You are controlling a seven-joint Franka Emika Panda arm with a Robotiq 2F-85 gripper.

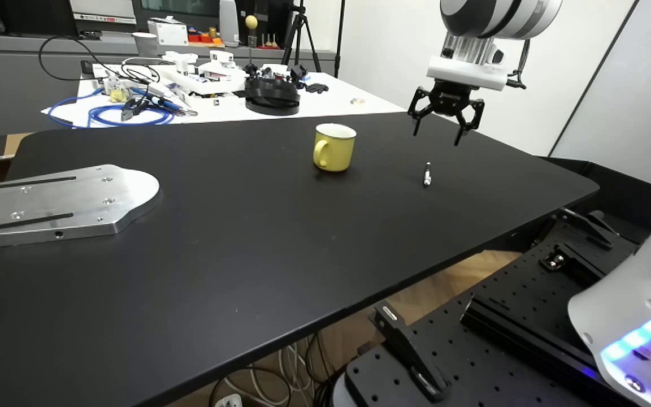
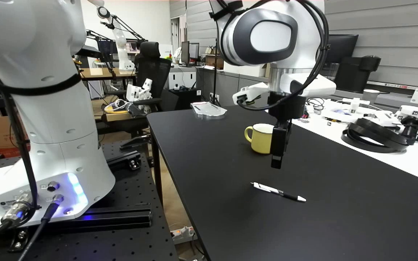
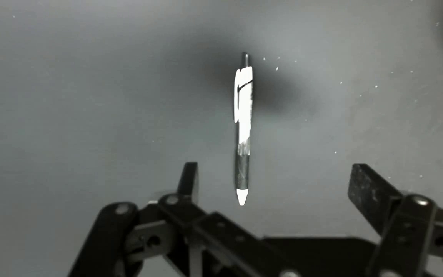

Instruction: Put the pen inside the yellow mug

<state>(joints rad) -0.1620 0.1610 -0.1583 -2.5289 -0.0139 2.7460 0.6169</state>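
Observation:
The pen (image 1: 427,175) is slim, white with a black grip and a white tip, and lies flat on the black table; it also shows in an exterior view (image 2: 267,188) and in the wrist view (image 3: 245,104). The yellow mug (image 1: 335,152) stands upright with a pale rim; in an exterior view the gripper partly covers the mug (image 2: 260,139). My gripper (image 1: 437,137) is open and empty, pointing down above the table near the pen. In the wrist view the pen's white tip appears between the open fingers (image 3: 275,165), closer to the left finger.
The black table (image 1: 246,243) bears a silver metal plate (image 1: 71,198) at its far end from the pen. A white table (image 1: 359,102) beside it holds blue cables (image 1: 133,116) and a dark round object (image 1: 272,96). The robot base (image 2: 49,156) stands by the table edge.

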